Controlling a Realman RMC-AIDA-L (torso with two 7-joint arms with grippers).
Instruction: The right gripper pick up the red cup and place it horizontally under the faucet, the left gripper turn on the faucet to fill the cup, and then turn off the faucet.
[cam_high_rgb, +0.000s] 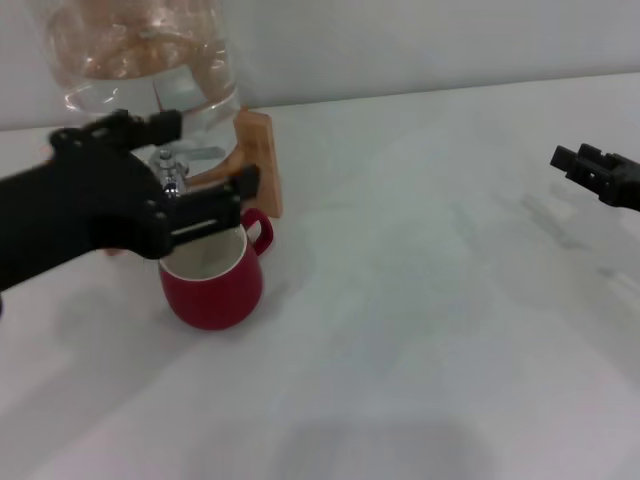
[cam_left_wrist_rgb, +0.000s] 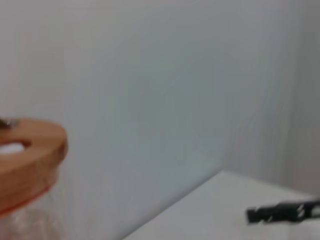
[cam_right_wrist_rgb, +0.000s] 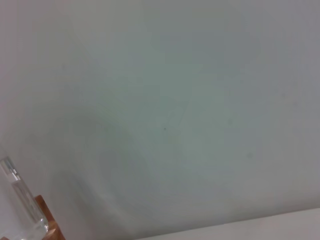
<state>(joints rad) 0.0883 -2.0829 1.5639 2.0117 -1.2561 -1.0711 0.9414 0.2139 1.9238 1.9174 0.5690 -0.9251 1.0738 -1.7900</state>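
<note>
The red cup (cam_high_rgb: 212, 282) stands upright near the bench's (cam_high_rgb: 420, 330) far left corner, under the faucet (cam_high_rgb: 168, 172). The left claw (cam_high_rgb: 200, 170) has fingers apart high above the faucet. The right claw (cam_high_rgb: 566, 160) hovers at the right edge; its state is unclear. No writing is legible.

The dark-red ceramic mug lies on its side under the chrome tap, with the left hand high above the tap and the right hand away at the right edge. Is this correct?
One detail is wrong. In the head view the dark-red ceramic mug stands upright, its opening facing up, not on its side. The rest holds: it sits under the chrome tap, the left hand is high above the tap, and the right hand is away at the right edge.
</note>
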